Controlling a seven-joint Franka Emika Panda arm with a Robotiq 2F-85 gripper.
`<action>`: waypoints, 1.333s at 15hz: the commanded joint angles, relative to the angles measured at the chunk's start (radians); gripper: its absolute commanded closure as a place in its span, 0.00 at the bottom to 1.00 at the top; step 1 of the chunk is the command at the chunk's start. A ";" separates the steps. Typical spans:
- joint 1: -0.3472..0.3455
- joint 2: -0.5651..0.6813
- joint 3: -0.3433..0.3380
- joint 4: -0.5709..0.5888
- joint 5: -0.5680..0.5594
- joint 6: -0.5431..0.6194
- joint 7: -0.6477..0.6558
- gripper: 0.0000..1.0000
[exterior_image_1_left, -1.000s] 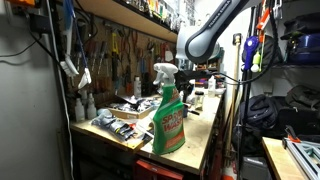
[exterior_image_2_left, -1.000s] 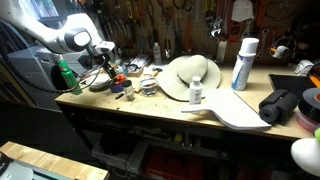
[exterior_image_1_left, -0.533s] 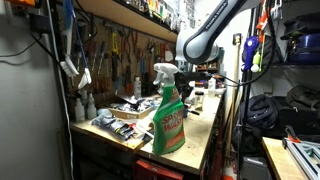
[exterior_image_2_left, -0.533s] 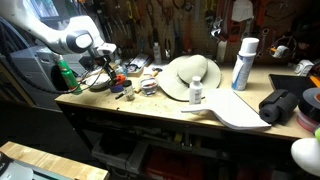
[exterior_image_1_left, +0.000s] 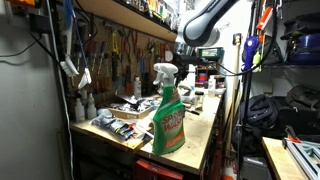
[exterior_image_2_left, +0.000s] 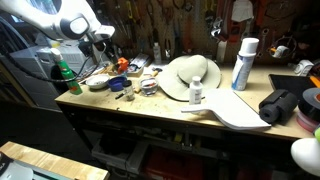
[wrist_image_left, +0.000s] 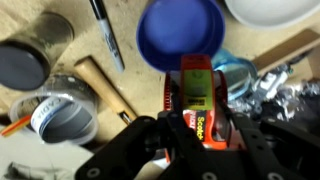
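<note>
Red plastic with a green Scotch label sat between the fingers of the tool (wrist_image_left: 195, 138) in the wrist view: the tool was clamped on a dispenser (wrist_image_left: 197, 92), one finger on each long side. Both exterior views showed the tool (exterior_image_1_left: 204, 66) (exterior_image_2_left: 103, 40) carrying it in the air, clear of the desk (exterior_image_2_left: 150, 106).

Just past the dispenser's far end, below it, lay a blue bowl (wrist_image_left: 180, 30). A marker (wrist_image_left: 108, 35) lay beside the bowl, with a wooden handle (wrist_image_left: 105, 88) near it. A tin (wrist_image_left: 35, 50) stood further out. A white plate (wrist_image_left: 270, 8) showed at the corner of the wrist view. In an exterior view a green bottle (exterior_image_1_left: 168, 115) stood upright at the desk's near end, well apart from the tool.
</note>
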 joint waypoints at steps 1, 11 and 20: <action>-0.022 -0.027 -0.012 0.007 -0.064 0.144 0.101 0.91; -0.063 0.191 -0.017 0.120 -0.264 0.170 0.346 0.91; 0.021 0.291 -0.123 0.179 -0.189 0.149 0.338 0.40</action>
